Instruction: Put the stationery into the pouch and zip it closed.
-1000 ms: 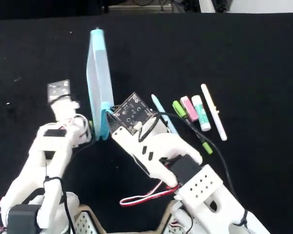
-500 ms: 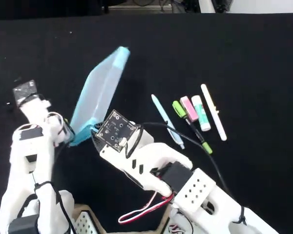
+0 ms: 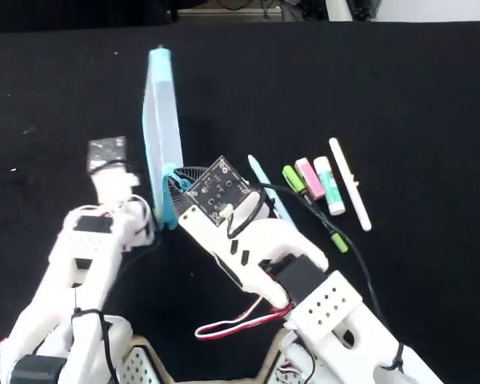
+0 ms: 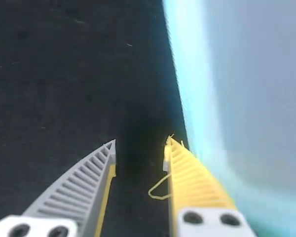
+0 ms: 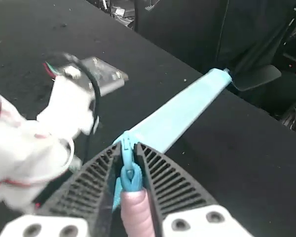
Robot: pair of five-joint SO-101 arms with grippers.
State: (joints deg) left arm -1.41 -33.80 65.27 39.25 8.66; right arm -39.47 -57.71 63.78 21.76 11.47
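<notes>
My left gripper [image 4: 140,145] stood open near the table's [image 3: 384,96] left side, its grey and yellow fingers spread with nothing between them. The yellow finger [image 4: 190,180] lay just beside the pouch [image 4: 246,98]; I could not tell whether the two touched.

The pouch [image 3: 158,120], pale blue, stood up on its long edge, running from the far part of the table back toward my two arms. Its near end sat between my grippers.

My right gripper [image 5: 130,145] was clamped on that near end. Both black ribbed fingers pressed against the blue zip pull [image 5: 130,175], which hung down between them. From my right wrist, the pouch [image 5: 182,111] stretched away as a narrow blue strip, with my left arm beside it.

To the right of that arm, the stationery lay in a loose row on the table, outside the pouch: a blue pen [image 3: 262,174] partly under my right arm, then a green marker [image 3: 294,179], a pink piece [image 3: 310,178], a white and green stick [image 3: 330,186], and a white pen [image 3: 350,184] farthest right. The middle three lay touching side by side.
</notes>
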